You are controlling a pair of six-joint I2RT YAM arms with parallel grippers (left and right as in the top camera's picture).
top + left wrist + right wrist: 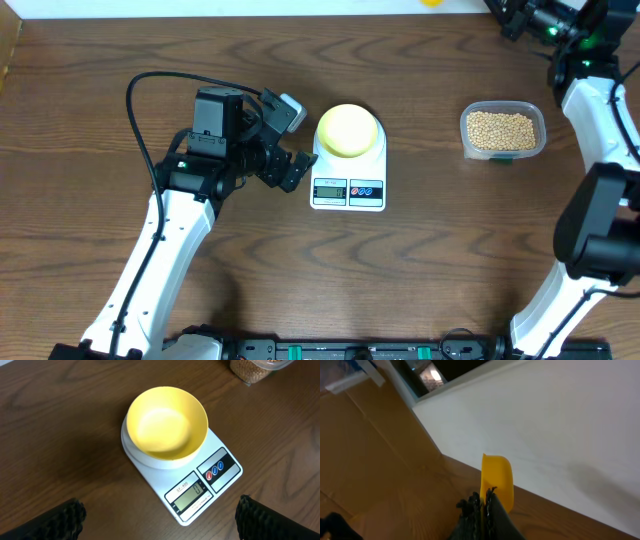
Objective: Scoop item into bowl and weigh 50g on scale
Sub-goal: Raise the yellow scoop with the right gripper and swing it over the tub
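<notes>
Dark wood-grain table (420, 280) fills my overhead view. Near its middle I see the scale (348, 190), display and buttons facing the arms' bases, with the bowl (347, 130) upright on its platform. In the left wrist view the display seems to read zero. The beans (502, 128) sit in a clear tub (465, 130) well to the right of the scale. My left end effector (298, 140) hangs just left of the scale, fingers spread wide apart and gripping nothing. My right end effector (483, 500) is off at the far right corner, fingers pressed together. A yellow scoop (497, 480) shows just beyond their tips, by a white wall (560, 425). They hold it by the handle.
</notes>
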